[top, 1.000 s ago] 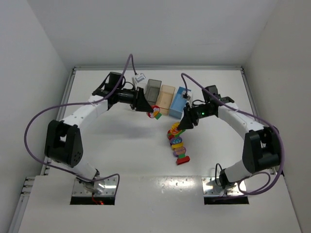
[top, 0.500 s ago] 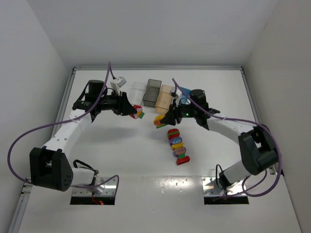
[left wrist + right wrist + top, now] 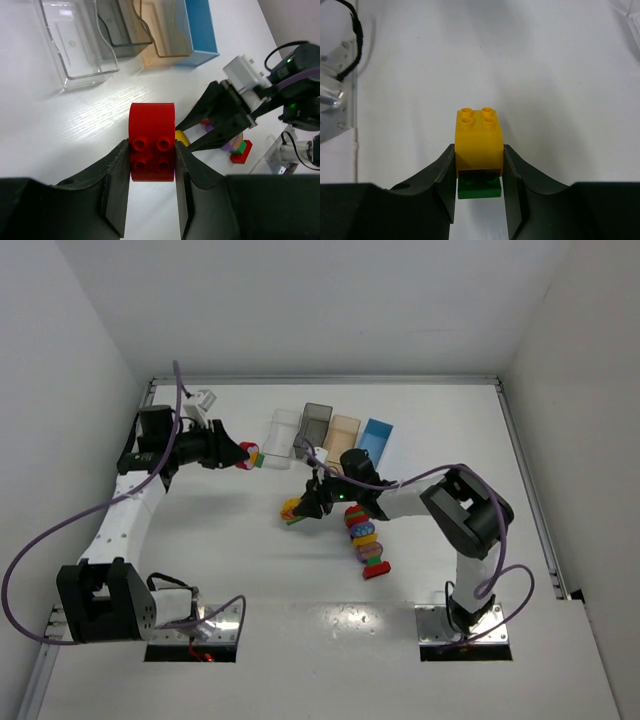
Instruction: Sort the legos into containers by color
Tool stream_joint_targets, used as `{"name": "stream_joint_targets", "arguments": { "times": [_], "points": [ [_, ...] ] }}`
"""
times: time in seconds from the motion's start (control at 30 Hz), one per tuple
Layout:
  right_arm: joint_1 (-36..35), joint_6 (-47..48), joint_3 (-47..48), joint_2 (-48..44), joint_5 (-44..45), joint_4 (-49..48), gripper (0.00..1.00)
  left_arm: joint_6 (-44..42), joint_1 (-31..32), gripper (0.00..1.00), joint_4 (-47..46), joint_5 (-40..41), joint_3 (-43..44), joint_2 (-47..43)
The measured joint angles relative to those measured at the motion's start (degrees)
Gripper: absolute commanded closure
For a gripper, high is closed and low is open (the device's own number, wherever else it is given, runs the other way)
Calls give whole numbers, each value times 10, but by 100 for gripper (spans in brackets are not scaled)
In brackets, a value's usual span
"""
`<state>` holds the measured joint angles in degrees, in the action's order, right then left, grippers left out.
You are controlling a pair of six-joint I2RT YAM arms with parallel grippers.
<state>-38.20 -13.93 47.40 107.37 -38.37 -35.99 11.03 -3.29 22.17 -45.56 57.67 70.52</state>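
- I read the left gripper (image 3: 151, 150) as closed on a red brick (image 3: 151, 125), one finger flat on each side face and the studs facing the wrist camera. The top view showed a green piece beside the red; I could not tell whether it was attached.
- I read the right gripper (image 3: 479, 149) as closed on a yellow brick (image 3: 479, 135) with a green brick (image 3: 479, 188) stacked under it, both carried clear of the table (image 3: 220, 540).
- The four bins stood side by side at the far centre, from left to right: clear bin (image 3: 282, 432), dark grey bin (image 3: 316, 424), tan bin (image 3: 344, 431), blue bin (image 3: 376, 439). Each long axis ran roughly near to far. All four looked empty.
- Governing relation: the row lay just to the right of the left gripper, with the clear bin closest. From the right gripper the row lay farther and to the right, well apart.
- I judged the left arm the nearer for a drop.
- A stack of bricks (image 3: 366, 540) lay unsorted on the table, near and to the right of the right gripper.
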Motion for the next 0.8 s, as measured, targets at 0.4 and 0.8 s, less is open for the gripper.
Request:
{"name": "stream_joint_targets", "arguments": {
  "times": [0.4, 0.8],
  "points": [
    [-21, 55, 50, 49, 40, 54, 44, -5, -38, 100, 1, -26, -10, 16],
    [-12, 96, -46, -122, 46, 167, 27, -27, -38, 100, 1, -79, -7, 78]
  ]
}}
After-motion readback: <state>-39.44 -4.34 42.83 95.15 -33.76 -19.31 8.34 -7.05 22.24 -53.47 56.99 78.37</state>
